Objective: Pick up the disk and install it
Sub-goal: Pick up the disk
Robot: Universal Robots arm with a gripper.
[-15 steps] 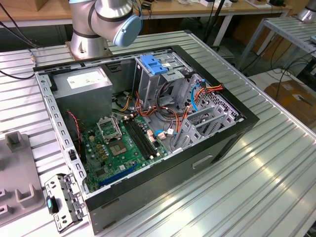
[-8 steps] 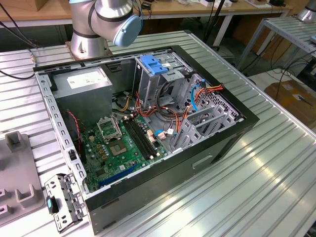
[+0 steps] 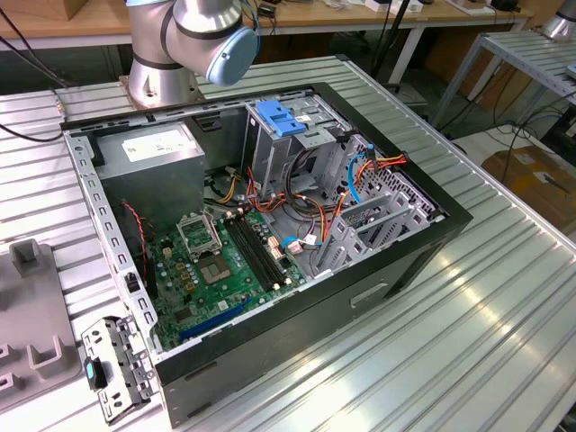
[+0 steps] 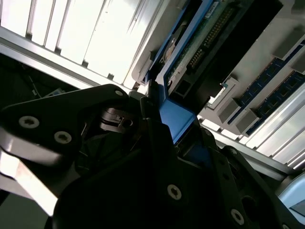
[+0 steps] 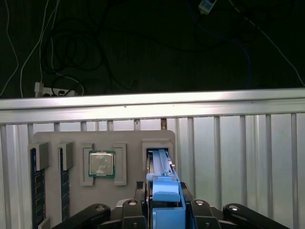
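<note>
The disk (image 5: 164, 188) stands on edge in a slot of a grey holder tray (image 5: 128, 138), its bright blue carrier frame facing the first wrist view. In the second wrist view the disk (image 4: 205, 45) shows its green circuit board and the blue rail. My gripper (image 5: 165, 208) has its black fingers (image 5: 138, 210) pressed against both sides of the blue carrier, and the gripper (image 4: 177, 128) looks shut on it. The disk's lower part is hidden in the slot.
The holder tray also carries a processor chip (image 5: 101, 163) and memory sticks (image 5: 38, 186). An open computer case (image 3: 270, 225) lies on the ribbed metal table (image 3: 486, 297), with a grey drive cage topped by a blue latch (image 3: 286, 120). The arm's base (image 3: 180, 45) stands behind the case.
</note>
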